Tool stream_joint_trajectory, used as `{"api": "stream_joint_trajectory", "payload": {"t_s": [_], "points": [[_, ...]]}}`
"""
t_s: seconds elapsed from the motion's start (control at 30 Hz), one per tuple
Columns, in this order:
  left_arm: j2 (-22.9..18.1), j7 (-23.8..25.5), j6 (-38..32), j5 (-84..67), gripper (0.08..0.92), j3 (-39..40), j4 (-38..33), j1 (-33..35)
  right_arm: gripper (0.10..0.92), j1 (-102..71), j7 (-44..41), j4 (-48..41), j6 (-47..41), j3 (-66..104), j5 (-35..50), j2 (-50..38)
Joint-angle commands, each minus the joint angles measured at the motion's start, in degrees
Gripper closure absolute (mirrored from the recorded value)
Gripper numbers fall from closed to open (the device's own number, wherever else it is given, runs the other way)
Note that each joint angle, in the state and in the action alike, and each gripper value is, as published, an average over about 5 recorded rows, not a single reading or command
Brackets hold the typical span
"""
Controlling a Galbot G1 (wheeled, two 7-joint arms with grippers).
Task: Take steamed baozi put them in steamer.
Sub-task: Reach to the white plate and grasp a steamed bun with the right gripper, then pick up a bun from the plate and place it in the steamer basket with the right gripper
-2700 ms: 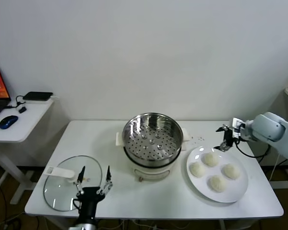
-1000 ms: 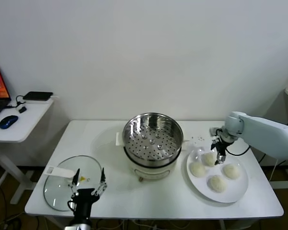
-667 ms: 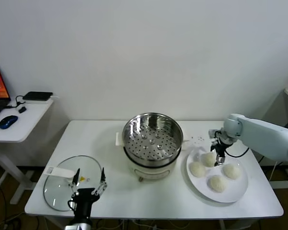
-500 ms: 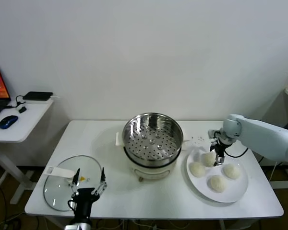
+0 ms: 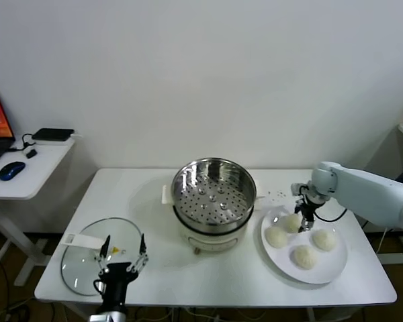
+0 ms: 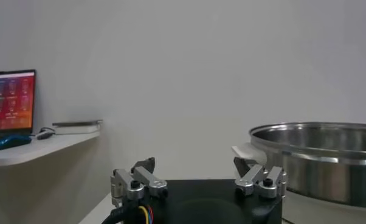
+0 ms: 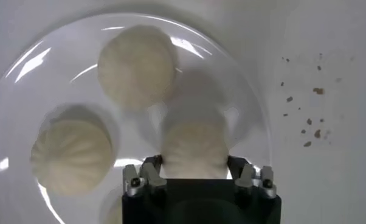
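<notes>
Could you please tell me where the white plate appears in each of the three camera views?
Head view: white plate on the table, right of the steamer.
Left wrist view: not in it.
Right wrist view: the plate fills most of the picture.
Shared landmark: the baozi between the right gripper's fingers.

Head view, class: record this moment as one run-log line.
right hand: around baozi on plate | left hand: open, by lid | steamer: no baozi
</notes>
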Motion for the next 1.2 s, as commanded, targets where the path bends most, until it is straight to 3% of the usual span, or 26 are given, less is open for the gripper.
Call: {"api": "stream_joint_trajectory", "payload": {"t_s": [0.03,0.37,0.73,1.2], "points": [[-1.4,0.0,0.0,0.1,0.177,0.1,0.0,0.0,0.380,0.0,0.3,0.1,0.0,0.2,-0.5,0.1],[-1.4,-0.1,-0.1,0.2,0.177,-0.1,-0.1,0.1,0.406,4.1,0.3,4.6,0.3,-2.3,0.6,-1.7],[-1.4,0.0,-0.2,0.3,0.177,-0.5,-0.2,0.4,0.414,26.6,-2.4,18.0,6.2,-17.8,5.9,-5.4],[-1.3,0.1,-0.4,0.6,0.177,-0.2,0.0,0.4,0.414,40.9,-5.8,15.6,16.7,-16.5,9.2,2.7]]}}
